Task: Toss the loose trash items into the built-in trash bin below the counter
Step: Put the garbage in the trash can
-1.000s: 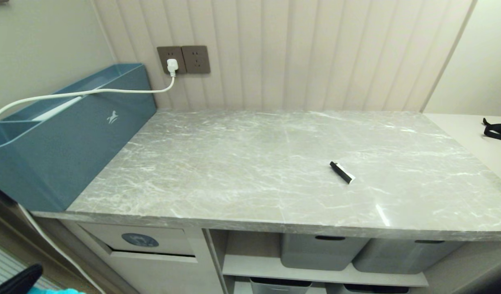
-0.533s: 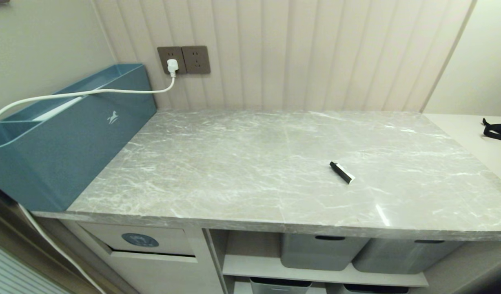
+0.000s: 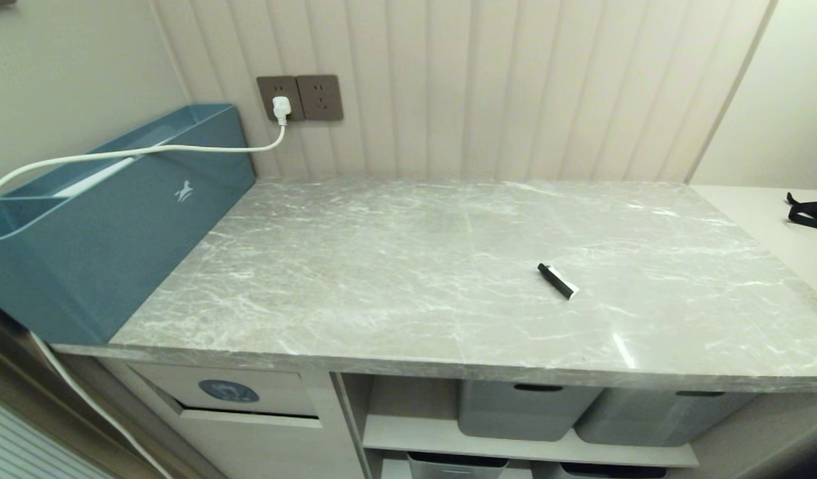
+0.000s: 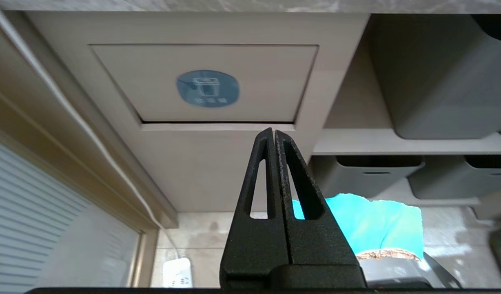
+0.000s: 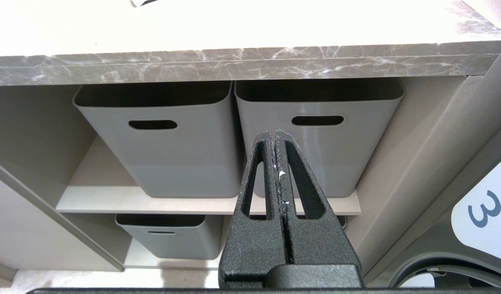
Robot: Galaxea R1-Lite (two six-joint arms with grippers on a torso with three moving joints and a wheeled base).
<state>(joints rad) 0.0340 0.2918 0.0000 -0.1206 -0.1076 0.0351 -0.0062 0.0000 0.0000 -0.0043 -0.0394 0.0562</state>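
- One slim black wrapper [image 3: 558,281] with a white end is seen lying flat on the grey marble tabletop [image 3: 408,293], right of centre and well back from the front edge; no tan cardboard scrap is visible in any view.
- The built-in trash bin [image 3: 230,392] is found under the tabletop's left end, marked by a round blue sticker [image 4: 207,88]; its flap [image 4: 250,81] appears almost closed, with only a thin dark gap along the lower edge.
- The left hand [image 4: 273,134] is held low in front of the bin panel, its fingers pressed together with nothing between them.
- The right hand [image 5: 274,135] is likewise closed and empty, parked in front of the grey tubs [image 5: 160,143] on the shelf.
- Neither hand appears in the head view.
- The step in hand is judged to be a pause between items, with the wrapper not yet picked up.
- Next, a hand would need to be raised over the tabletop, opened, and lowered across the wrapper's narrow width; the thin, flat shape calls for a careful pinch against the stone.
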